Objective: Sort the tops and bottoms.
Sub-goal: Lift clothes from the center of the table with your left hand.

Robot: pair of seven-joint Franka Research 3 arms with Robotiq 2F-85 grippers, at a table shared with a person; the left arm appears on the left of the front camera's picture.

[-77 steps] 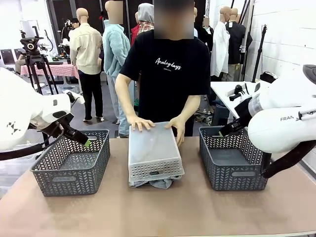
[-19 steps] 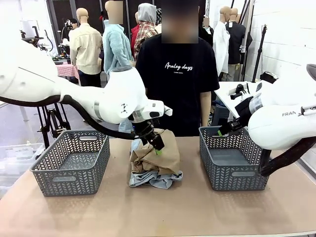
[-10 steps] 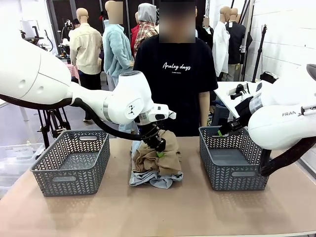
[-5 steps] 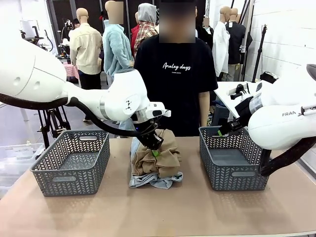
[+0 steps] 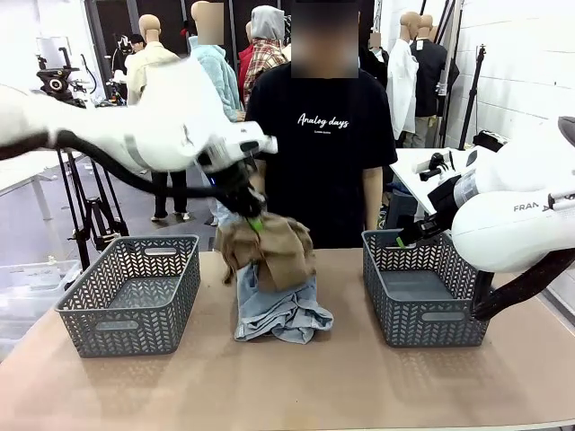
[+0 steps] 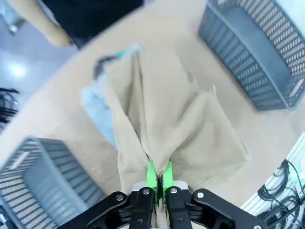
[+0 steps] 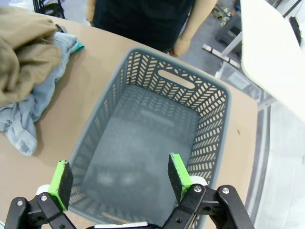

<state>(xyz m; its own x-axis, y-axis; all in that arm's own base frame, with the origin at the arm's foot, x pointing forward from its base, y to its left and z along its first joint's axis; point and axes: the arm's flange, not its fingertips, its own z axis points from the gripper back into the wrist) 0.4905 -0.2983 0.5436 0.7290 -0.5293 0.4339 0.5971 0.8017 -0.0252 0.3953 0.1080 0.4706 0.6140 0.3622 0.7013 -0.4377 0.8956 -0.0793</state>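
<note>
cloth separation in hand. the left tool (image 5: 254, 222) has its green pads pressed together on a bunched fold of the khaki-tan soft cloth top (image 5: 269, 250), pinching it near its upper edge. the top hangs from that pinch above the middle of the light brown desk (image 5: 287, 386), between the two baskets. its lower edge drapes over the heap beneath; whether it touches cannot be told.

judgement: a single high pinch lets the garment's own weight pull it free of the layers under it, so one piece comes away alone. the step appears to be carrying this top to a basket; which one cannot be told.

the right tool (image 7: 119, 177) is spread wide and empty, poised over the right dark grey lattice plastic basket (image 7: 176, 78). judgement: it waits there, out of the other arm's way. the left dark grey lattice plastic basket (image 5: 117, 337) holds nothing visible.

appearance: the khaki top is matte and thick, with creases fanning from the pinch and two loose lobes below in the left wrist view. the light blue washed denim garment (image 5: 280, 312) lies crumpled on the desk, heavy seams showing. a strip of teal-green cloth (image 7: 77, 46) shows at its far edge.
</note>
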